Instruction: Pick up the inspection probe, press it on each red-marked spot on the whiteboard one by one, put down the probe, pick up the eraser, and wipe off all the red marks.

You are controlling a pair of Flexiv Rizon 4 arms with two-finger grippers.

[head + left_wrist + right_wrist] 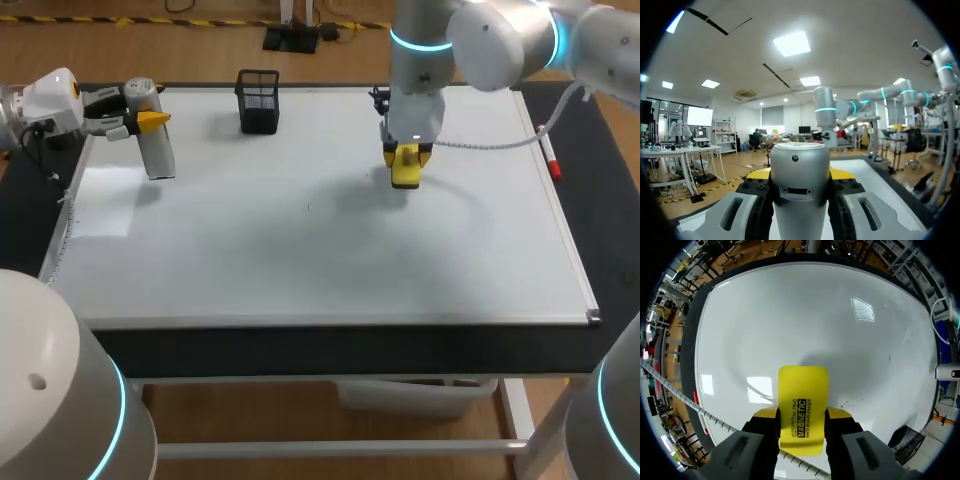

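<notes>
Two arms of mine work over the whiteboard (300, 260), which covers nearly the whole table top. My right arm (480, 40) comes in from the far right corner and hangs over the board's far middle. My left arm (40, 100) is held up at the far left corner, just outside the board's edge.

My left gripper (148, 121) points sideways in toward the board and is clamped on the probe (158, 150), a silver cylinder. The probe stands nearly upright, its lower end over the board's far left corner. From the left wrist, the probe's rounded barrel (800, 180) fills the space between my fingers (756, 192). The black pads press it from both sides and the yellow tips show just behind it.

Beside the probe, near the far edge, stands a black mesh cup (258, 100), well apart from both grippers.

My right gripper (405, 160) points straight down and is closed on the eraser (405, 172), a flat yellow block. From the right wrist, the eraser (803, 400) sits squarely between my fingers (765, 427), gripped on its two long sides. Most of its length juts out ahead of the tips, and its shadow falls on the board just beyond. It is held a little above the surface, not touching it.

At the board's right edge lies a marker (550, 160) with a red end. A thin dark scribble (852, 402) sits on the board just beside the eraser.
</notes>
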